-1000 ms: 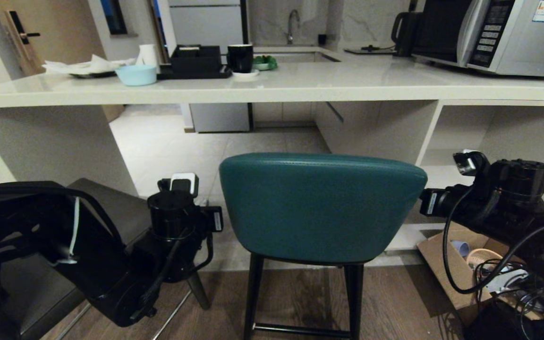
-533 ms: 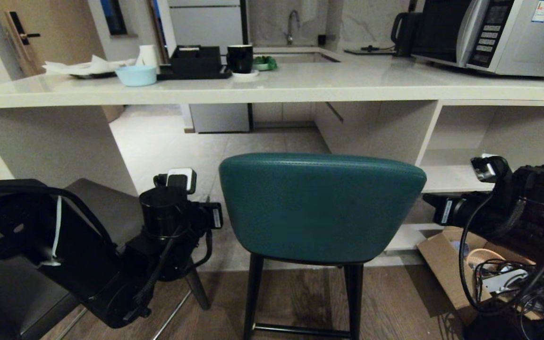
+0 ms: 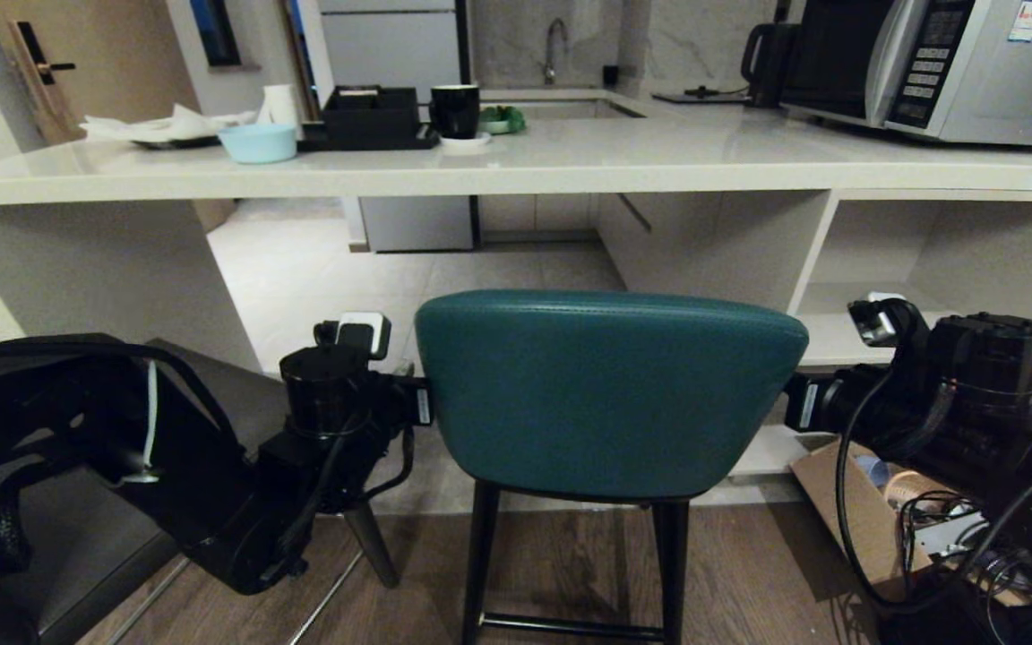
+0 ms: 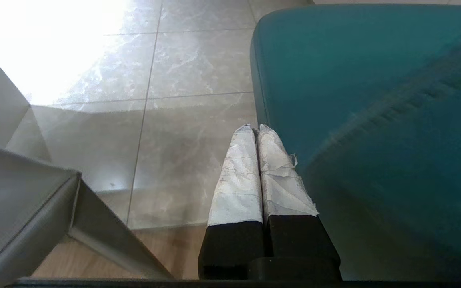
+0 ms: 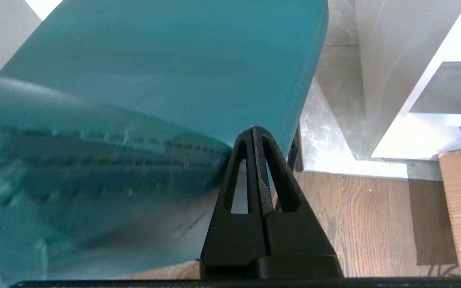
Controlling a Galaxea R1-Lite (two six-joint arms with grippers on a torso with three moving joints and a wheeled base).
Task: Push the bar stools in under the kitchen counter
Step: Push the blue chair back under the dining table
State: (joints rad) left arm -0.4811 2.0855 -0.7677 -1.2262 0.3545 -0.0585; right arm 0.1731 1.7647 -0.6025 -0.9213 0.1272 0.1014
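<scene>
Both grippers have closed inward on the teal stool [image 3: 610, 394] since the earlier frames, the right one more than the left.

Left gripper [image 4: 254, 127]: taped fingers [image 4: 236, 176] pressed together, holding nothing, tips just beside the stool's back at its 9 o'clock edge.

Right gripper [image 5: 253, 129]: black fingers shut tight, empty, tips at the back's 3 o'clock edge; contact cannot be confirmed.

Placement reads as bracketing the backrest from both sides, shut fingers serving as blunt pushers, not clamps.

Teal stool: upright, square before the kitchen counter [image 3: 516, 166] at 12 o'clock, not yet pushed under.

Grey stool [image 3: 211, 376]: at 8 o'clock, behind the left arm, also out.
</scene>
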